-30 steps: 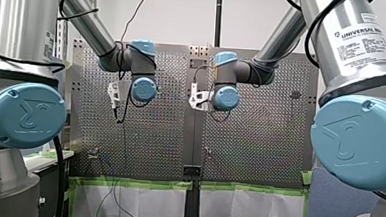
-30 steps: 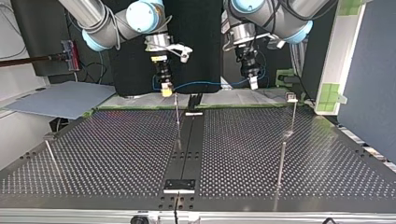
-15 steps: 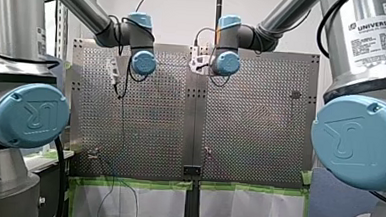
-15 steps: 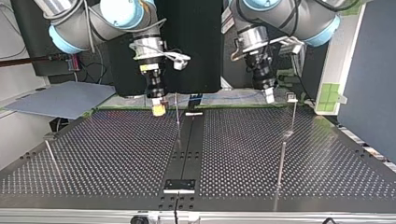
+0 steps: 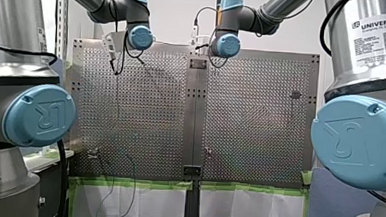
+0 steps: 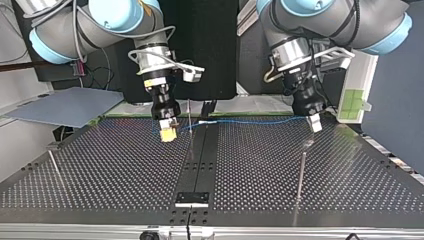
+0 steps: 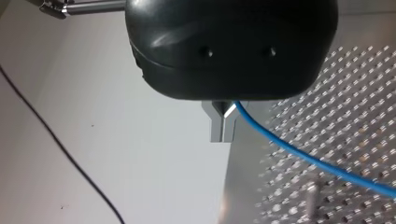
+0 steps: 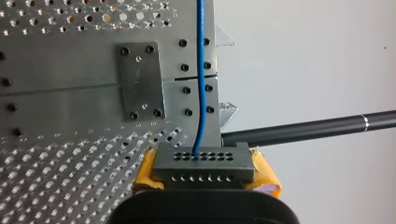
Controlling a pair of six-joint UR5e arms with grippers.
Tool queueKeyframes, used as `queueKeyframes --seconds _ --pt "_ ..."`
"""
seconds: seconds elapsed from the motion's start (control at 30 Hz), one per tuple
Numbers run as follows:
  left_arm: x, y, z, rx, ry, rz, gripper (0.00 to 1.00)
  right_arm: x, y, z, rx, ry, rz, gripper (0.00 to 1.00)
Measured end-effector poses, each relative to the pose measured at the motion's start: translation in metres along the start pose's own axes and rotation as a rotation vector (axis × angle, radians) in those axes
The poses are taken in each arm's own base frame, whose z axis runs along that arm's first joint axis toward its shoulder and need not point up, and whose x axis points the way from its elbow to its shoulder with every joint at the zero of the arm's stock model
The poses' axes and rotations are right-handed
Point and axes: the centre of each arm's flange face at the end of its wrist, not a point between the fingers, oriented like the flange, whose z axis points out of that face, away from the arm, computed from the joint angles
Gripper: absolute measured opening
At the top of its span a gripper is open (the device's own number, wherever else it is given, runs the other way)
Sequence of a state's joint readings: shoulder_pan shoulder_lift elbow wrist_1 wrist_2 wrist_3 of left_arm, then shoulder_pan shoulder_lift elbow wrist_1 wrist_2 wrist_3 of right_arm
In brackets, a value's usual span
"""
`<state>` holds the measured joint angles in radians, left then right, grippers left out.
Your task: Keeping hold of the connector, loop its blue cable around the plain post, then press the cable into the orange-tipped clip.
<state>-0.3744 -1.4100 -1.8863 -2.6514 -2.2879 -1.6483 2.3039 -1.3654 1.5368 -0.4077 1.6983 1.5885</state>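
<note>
We face a white wall; opposite stand a black panel, a grey sheet and a blue-grey partition.

front view | white label on my right arm's grey upper segment: "UNIVERSAL", next word cut at the frame edge; smaller lines beneath too small to read | blue joint cap on my left arm: raised UR-style emblem, turned | other views: no legible text
</note>
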Motion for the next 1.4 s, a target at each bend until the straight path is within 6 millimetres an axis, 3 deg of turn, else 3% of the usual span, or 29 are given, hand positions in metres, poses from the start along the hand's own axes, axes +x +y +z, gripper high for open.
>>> queueKeyframes --seconds 0.3,0.57,0.93,1.1,1.4 --pt "-0.028 0.004 0.044 0.006 -0.023 -0.001 0.00 0.010 0.006 0.021 0.015 0.029 0.012 0.00" --pt "-0.032 0.014 0.080 0.012 -0.037 0.016 0.00 0.001 0.010 0.041 0.029 0.024 0.010 0.00" --pt "-0.024 0.028 0.142 0.012 -0.050 0.007 0.00 -0.011 0.018 0.059 0.027 0.018 0.009 0.00" --pt "-0.009 0.042 0.168 -0.012 -0.043 0.021 0.00 -0.018 0.022 0.064 0.023 0.011 0.008 0.00" --pt "0.015 0.064 0.194 -0.031 -0.017 0.024 0.00 -0.037 0.029 0.070 0.020 -0.014 0.005 0.00"
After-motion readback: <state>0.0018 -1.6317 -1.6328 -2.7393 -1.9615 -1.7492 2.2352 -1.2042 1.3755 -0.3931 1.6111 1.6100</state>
